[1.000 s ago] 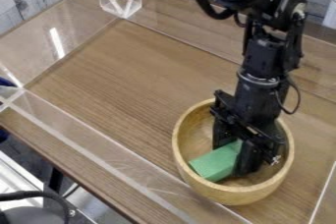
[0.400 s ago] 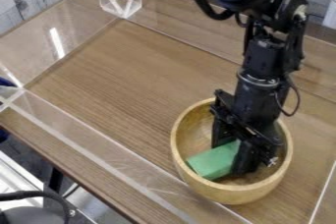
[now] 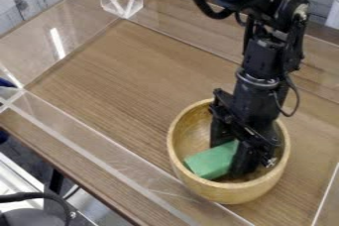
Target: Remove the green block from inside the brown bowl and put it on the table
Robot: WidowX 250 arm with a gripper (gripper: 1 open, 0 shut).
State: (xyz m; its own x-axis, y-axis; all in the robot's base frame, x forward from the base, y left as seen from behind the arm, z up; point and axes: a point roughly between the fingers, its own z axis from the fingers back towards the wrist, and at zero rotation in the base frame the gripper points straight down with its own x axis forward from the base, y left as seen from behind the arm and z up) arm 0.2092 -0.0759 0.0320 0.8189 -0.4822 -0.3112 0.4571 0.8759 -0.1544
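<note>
The green block (image 3: 216,160), a flat matte mid-green bar, is seen tilted inside the brown bowl (image 3: 189,124), one end propped against the tan inner wall. The black gripper (image 3: 245,149) is lowered steeply into the bowl, its jaws clamped on the block's upper end. The bowl is set on the wood-grain table (image 3: 119,66).

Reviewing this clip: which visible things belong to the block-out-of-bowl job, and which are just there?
Job: green block, brown bowl, table, tool shut on the green block inside the bowl.
Just there: clear acrylic walls, small clear stand at the far corner.
</note>
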